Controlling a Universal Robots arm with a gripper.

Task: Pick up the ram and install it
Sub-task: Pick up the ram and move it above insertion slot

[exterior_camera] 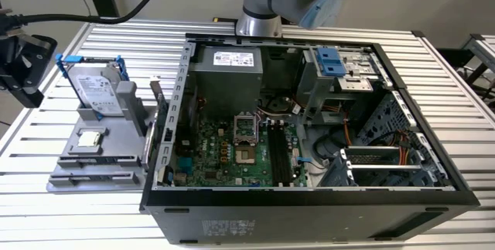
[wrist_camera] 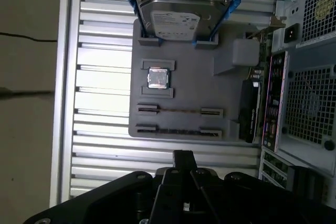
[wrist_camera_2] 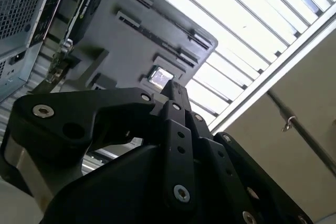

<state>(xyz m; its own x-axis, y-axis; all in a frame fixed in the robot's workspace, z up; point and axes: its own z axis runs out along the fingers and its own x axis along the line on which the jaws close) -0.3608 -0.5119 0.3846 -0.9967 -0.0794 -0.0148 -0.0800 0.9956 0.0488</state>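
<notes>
The ram shows edge-on in the first wrist view as two thin sticks, one (wrist_camera: 180, 111) and another (wrist_camera: 176, 130), standing in the front slots of a grey holder (wrist_camera: 210, 93). In the exterior view those slots (exterior_camera: 93, 163) lie at the holder's near end, on the exterior view's left. My gripper (exterior_camera: 29, 90) hangs raised at that view's far left, apart from the holder. In both wrist views its black fingers come together to a single tip (wrist_camera: 182, 155) (wrist_camera_2: 176, 88), shut with nothing between them. The black motherboard slots (exterior_camera: 279, 151) lie inside the open computer case (exterior_camera: 309, 195).
On the holder stand a silver hard drive in a blue frame (exterior_camera: 101, 90) and a small square silver chip (exterior_camera: 89, 138). A dark expansion card (wrist_camera: 249, 111) sits upright between holder and case. The slatted metal table (exterior_camera: 456, 87) carries everything, and a black cable (exterior_camera: 116, 15) hangs overhead.
</notes>
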